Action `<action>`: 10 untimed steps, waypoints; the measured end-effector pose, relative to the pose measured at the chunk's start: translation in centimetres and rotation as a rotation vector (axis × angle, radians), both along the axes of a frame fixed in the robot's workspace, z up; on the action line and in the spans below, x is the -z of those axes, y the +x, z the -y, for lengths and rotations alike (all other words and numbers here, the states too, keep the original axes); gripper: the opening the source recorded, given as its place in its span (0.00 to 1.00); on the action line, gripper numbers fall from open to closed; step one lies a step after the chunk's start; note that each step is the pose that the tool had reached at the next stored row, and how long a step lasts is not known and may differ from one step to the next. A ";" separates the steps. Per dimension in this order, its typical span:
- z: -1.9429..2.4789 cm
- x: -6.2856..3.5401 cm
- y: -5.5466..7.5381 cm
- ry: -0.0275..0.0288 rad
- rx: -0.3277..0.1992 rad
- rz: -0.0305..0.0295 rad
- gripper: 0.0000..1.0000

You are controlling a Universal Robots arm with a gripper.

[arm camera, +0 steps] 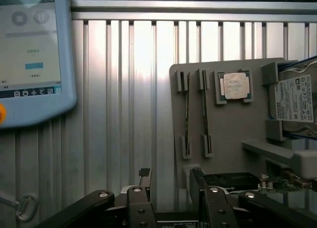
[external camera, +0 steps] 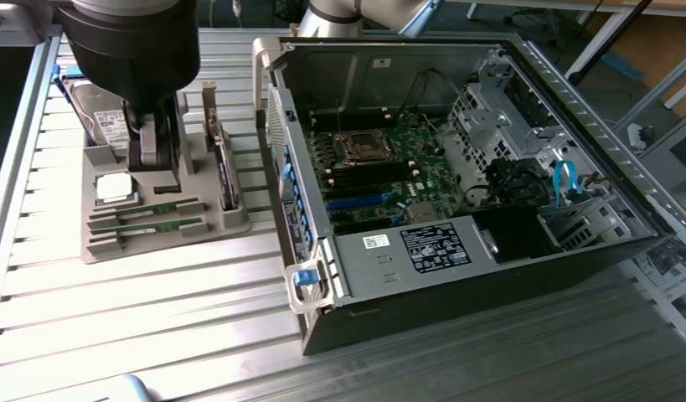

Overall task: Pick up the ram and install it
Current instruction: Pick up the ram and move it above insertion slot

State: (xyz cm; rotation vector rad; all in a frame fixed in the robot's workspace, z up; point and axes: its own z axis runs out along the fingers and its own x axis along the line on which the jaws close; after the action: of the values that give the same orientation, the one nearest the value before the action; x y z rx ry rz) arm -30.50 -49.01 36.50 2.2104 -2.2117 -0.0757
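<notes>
Wrist view is showing the ram (arm camera: 187, 116) lying in a slot of the grey holder (arm camera: 233, 134), a second stick (arm camera: 204, 114) just beside it, and the pincer (arm camera: 171, 188) hanging released, gripping nothing. Exterior view is showing the arm (external camera: 136, 42) partly covering that holder, with the open computer case (external camera: 371, 260) sitting on the table (external camera: 152, 318) toward the exterior view's right.
</notes>
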 end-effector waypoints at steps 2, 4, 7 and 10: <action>0.00 0.13 0.0 0.0000 0.000 0.0000 0.44; 0.00 0.24 0.0 -0.0001 0.000 0.0000 0.44; 0.00 0.46 0.0 -0.0001 0.000 -0.0001 0.44; 0.00 0.60 0.0 -0.0001 0.000 0.0000 0.44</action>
State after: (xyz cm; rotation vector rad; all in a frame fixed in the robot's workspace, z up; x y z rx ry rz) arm -30.50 -49.01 35.89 2.2104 -2.2116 -0.0756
